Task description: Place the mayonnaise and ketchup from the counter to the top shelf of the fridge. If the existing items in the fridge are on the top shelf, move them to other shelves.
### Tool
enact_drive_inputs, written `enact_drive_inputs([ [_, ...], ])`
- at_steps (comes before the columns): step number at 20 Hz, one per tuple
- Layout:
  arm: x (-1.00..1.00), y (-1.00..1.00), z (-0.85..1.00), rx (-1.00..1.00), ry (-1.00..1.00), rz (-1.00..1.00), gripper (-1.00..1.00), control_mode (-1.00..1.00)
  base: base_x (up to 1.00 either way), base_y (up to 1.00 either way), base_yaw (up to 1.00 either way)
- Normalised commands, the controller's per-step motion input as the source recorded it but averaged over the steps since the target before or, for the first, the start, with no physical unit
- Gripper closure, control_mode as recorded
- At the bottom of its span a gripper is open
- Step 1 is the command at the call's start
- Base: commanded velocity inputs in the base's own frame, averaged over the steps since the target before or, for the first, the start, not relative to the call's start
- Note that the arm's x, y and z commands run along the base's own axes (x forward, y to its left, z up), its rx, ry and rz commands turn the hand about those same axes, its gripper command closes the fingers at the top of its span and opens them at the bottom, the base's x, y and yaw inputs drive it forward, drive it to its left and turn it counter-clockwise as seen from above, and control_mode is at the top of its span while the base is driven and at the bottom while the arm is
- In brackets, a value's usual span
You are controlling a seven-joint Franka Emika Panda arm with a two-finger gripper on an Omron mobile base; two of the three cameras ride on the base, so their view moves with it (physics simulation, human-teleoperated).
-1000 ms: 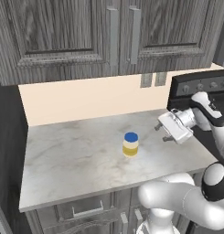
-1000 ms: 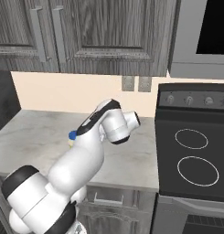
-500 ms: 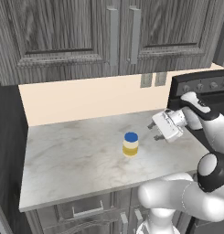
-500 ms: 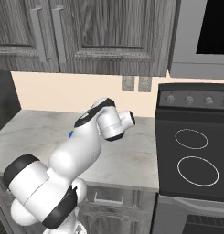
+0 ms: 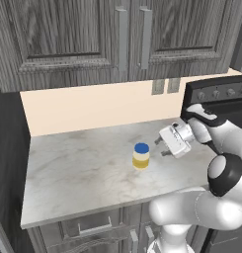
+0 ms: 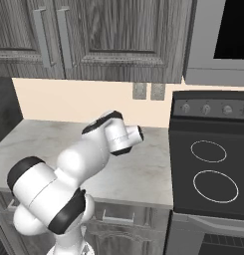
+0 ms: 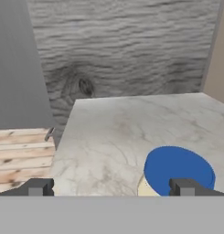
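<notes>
Gripper had swung in toward the mayonnaise, now just beside the jar and a little above its blue lid, jaws spread wide, nothing held. Jar stood unmoved, upright, mid-counter. Likely the pick approach; grasp not yet made. Beyond the jar: backsplash, upper cabinets.

— Mayonnaise body in hand view? Cut off at bottom edge, just lid and a cream sliver.
— And from the right base? Hidden behind the arm. Table front partly blocked too.
</notes>
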Motion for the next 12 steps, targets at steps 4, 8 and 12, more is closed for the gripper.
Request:
enact_drive_inputs([
  [4,0.11,0.13,-0.16,0.0,0.0,0.0,-1.0,-1.0,0.0,0.0,0.0],
  [8,0.03,0.15,-0.1,0.0,0.0,0.0,-1.0,-1.0,0.0,0.0,0.0],
  [12,0.0,0.18,-0.01,0.0,0.0,0.0,-1.0,-1.0,0.0,0.0,0.0],
])
